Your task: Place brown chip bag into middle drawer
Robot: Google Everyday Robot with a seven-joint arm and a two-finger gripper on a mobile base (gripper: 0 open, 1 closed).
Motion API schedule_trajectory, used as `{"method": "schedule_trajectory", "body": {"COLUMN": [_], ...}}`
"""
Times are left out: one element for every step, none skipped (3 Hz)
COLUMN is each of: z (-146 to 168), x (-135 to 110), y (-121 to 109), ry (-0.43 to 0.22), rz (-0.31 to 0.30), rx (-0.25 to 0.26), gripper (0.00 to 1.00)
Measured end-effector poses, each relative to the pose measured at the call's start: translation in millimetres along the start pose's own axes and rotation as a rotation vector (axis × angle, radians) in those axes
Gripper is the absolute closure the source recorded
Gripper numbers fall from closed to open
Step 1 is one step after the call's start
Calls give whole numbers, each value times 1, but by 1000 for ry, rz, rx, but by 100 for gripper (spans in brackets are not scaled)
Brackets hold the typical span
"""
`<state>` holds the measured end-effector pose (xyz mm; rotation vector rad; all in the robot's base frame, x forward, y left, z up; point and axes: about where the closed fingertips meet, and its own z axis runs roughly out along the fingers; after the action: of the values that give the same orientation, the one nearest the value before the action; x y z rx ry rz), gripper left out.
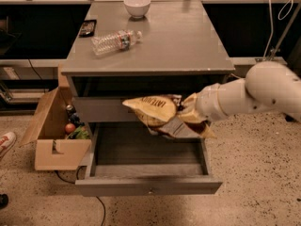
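Observation:
The brown chip bag is crinkly, pale yellow with dark brown patches, and hangs in the air in front of the cabinet. My gripper is shut on the bag's right end, with the white arm reaching in from the right. The fingers are mostly hidden behind the bag. The middle drawer is pulled wide open below, and its grey inside shows bare. The bag hovers over the back part of the drawer, level with the closed drawer front above it.
On the cabinet top lie a clear water bottle, a white bowl and a small black object. An open cardboard box with items stands left of the drawer. A shoe is at far left.

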<state>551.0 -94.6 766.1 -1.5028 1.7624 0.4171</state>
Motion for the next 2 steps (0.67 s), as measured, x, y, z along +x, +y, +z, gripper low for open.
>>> {"method": "schedule_trajectory", "body": {"z": [49, 89], "x": [56, 89], "y": [21, 23], "ry": [74, 97], "rz": [91, 164], "rx": [-46, -31], "gripper": [100, 100]}}
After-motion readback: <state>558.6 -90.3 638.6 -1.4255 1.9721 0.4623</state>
